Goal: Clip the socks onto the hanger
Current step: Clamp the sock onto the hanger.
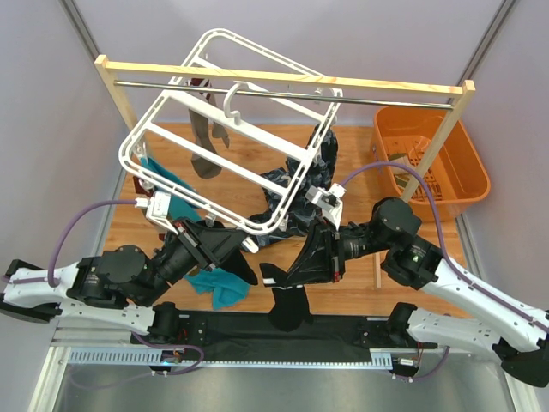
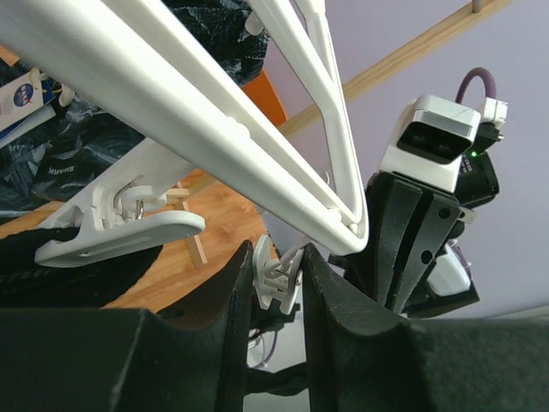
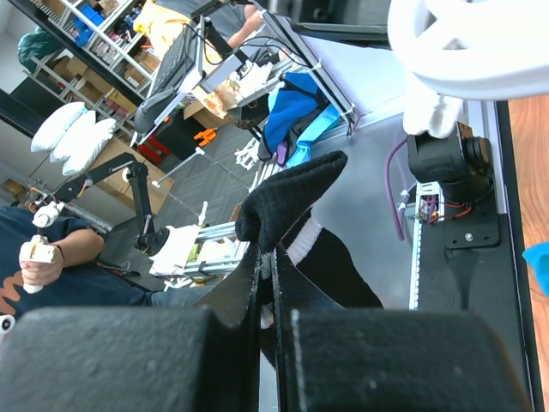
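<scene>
Tabletop (image 1: 124,227), left tool (image 2: 274,256) on hanger clip (image 2: 279,281), right tool (image 3: 268,257) pinching black sock (image 3: 292,202)

Robotics lab: stocked shelves (image 3: 93,36), another robot arm (image 3: 137,196), operator (image 3: 26,287)

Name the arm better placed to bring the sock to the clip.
Right, most likely. The right pincer is shut on the black sock, ready to carry it over. The left pincer is busy, closed around a small white clip under the hanger.

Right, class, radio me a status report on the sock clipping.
Left gripper shut on a clip of the hanger. Right gripper shut on black sock, not yet clipped. Hanger corner crowds the gap between them.
</scene>
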Available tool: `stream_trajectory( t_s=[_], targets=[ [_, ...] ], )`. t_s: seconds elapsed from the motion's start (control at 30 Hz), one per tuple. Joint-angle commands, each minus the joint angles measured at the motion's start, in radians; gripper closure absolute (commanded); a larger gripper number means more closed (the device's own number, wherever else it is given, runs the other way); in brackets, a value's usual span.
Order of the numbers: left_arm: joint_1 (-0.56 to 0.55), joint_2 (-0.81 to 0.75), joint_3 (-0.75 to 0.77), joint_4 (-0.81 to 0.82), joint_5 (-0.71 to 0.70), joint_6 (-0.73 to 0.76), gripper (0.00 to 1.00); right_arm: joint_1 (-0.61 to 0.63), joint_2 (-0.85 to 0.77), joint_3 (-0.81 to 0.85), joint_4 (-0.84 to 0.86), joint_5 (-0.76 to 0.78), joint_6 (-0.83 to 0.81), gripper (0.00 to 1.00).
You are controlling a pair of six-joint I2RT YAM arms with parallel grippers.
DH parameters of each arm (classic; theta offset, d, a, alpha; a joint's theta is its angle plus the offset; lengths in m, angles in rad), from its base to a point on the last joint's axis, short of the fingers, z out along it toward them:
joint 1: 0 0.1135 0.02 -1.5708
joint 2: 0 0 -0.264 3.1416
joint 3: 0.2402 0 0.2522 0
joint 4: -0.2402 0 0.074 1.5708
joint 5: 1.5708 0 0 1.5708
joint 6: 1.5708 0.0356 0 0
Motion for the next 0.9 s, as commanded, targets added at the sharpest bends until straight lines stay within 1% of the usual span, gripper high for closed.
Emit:
stream_trajectory(
  t_s=[0.0, 0.23, 0.37, 0.5, 0.73, 0.87],
  targets=[
    [-0.004, -0.012, 0.018, 0.009, 0.008, -0.038, 1.00, 0.005, 0.004, 0.015, 0.051, 0.007, -0.018, 1.00],
    [-0.003, -0.039, 0.003, 0.026, 0.020, -0.072, 1.00, 0.003, 0.018, 0.007, 0.096, 0.066, 0.011, 1.00],
    [-0.003, -0.052, -0.011, 0.053, 0.028, -0.069, 1.00, -0.005, 0.045, -0.002, 0.151, 0.099, 0.069, 1.00],
    [-0.003, -0.059, -0.017, 0.064, 0.034, -0.065, 1.00, -0.015, 0.053, -0.040, 0.266, 0.092, 0.146, 1.00],
    [-0.003, -0.075, -0.034, 0.087, 0.035, -0.063, 1.00, -0.029, 0.065, -0.044, 0.305, 0.092, 0.181, 1.00],
    [-0.003, -0.086, -0.042, 0.090, 0.028, -0.062, 1.00, -0.057, 0.052, -0.040, 0.254, 0.087, 0.167, 1.00]
  ],
)
